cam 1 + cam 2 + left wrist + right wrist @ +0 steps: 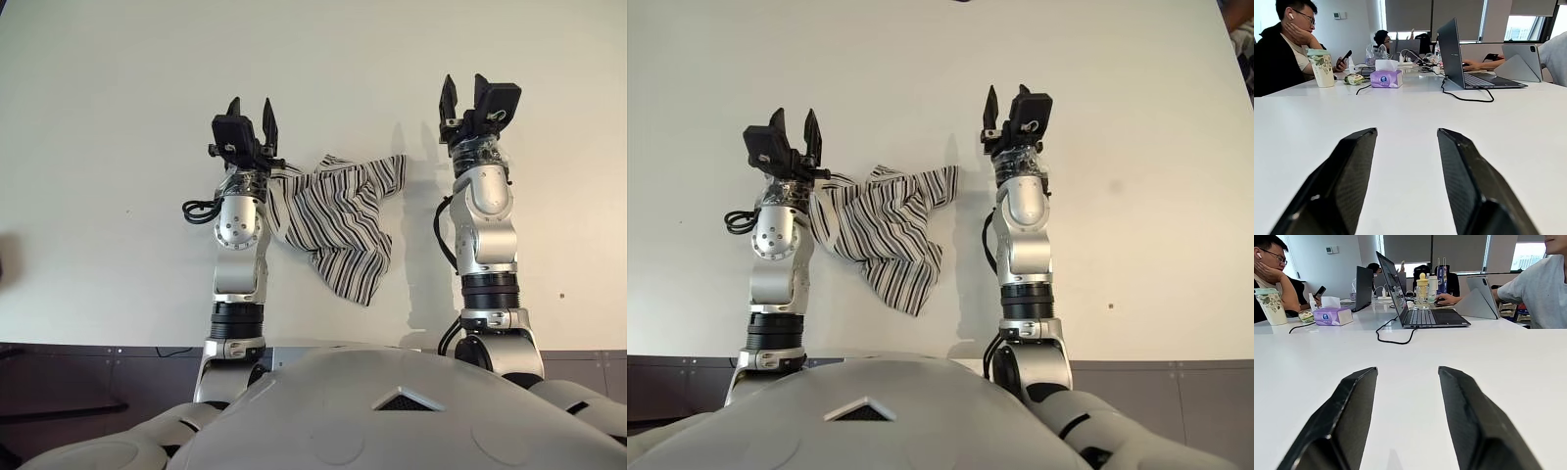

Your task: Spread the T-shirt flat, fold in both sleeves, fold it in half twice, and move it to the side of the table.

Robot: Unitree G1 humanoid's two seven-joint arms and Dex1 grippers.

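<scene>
Left gripper (252, 111): fingers spread, nothing between them
Right gripper (463, 95): fingers likewise spread and empty
T-shirt (338, 220): crumpled striped heap on the table (108, 117), between the two arms; one edge lies against the left gripper's wrist, behind its fingertips; it lies apart from the right gripper, inward of it and behind its tips
Handling: we judge it light, limp and shapeless under load; it will drape and drag in folds, not shift as one piece
Hold: we advise pinching a single layer at an outer edge or corner, one per gripper, never the bunched middle
Task standing: we find spreading not yet done
</scene>
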